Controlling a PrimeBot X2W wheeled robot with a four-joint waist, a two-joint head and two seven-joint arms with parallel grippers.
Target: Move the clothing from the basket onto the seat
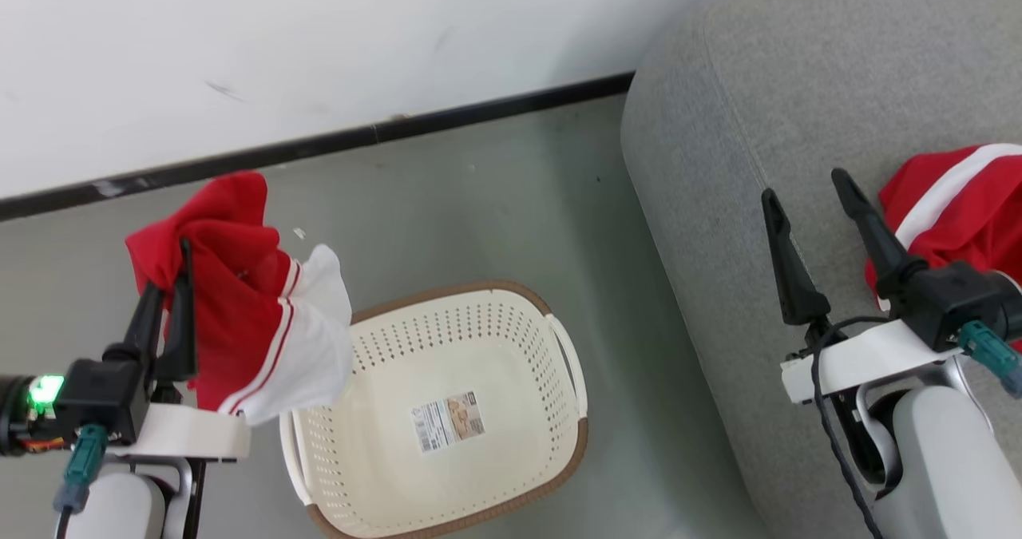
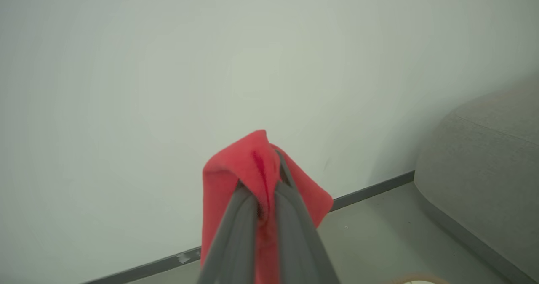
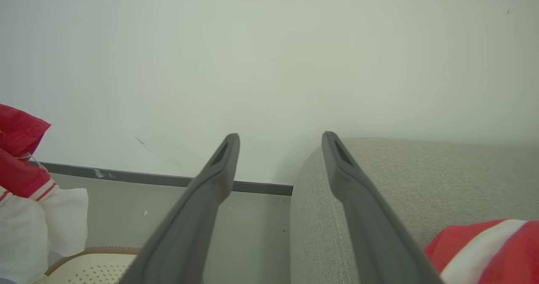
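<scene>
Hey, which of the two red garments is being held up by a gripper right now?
The left garment, pinched in the left gripper beside the basket; the other garment lies loose on the grey seat.

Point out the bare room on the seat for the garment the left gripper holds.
Bare: the seat between its wall-side corner and the red garment lying on it. Crowded: around that garment, where the open right gripper hovers.

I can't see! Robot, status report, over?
Left end effector shut on garment, aloft beside basket. Right end effector open above seat. Second garment on seat. Path looks clear.
</scene>
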